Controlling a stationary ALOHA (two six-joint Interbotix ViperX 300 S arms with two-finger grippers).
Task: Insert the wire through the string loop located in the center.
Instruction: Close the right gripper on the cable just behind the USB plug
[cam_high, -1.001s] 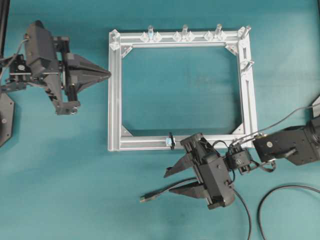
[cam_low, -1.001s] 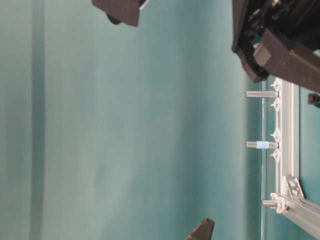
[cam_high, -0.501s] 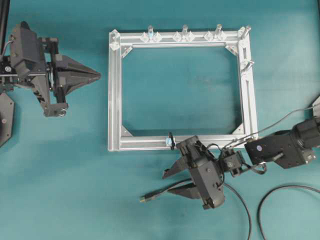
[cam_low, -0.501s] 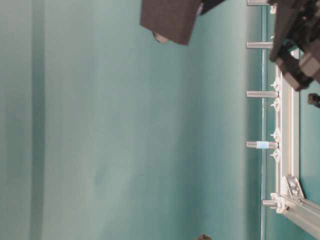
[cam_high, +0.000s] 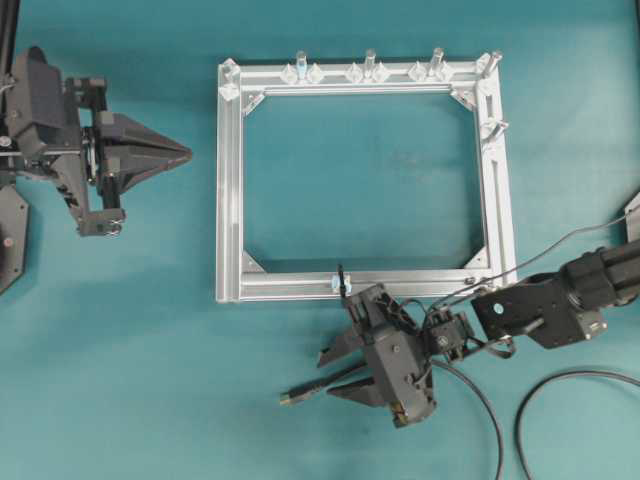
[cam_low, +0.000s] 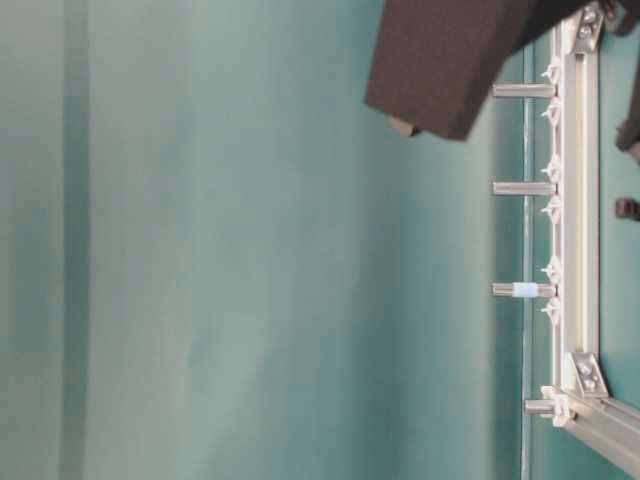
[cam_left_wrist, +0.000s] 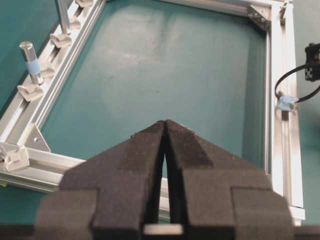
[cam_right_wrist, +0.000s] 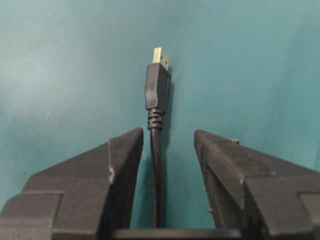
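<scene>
Teal matte desk (cam_high: 120, 330) carries everything. Near its left edge the left gripper (cam_high: 186, 153) has its wedge-shaped foam jaws pressed together. Centrally, on the square aluminium frame (cam_high: 228, 200), sits the string loop (cam_high: 341, 281). Rightward, near the front edge, the right gripper (cam_right_wrist: 168, 142) straddles the wire (cam_right_wrist: 156, 165), jaws apart; only its wrist view shows the gold-tipped plug clearly.

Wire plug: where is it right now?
Overhead view: the plug lies on the mat at bottom centre, below the frame's near bar. The wire runs between the open right claw's fingers, ungripped.
</scene>
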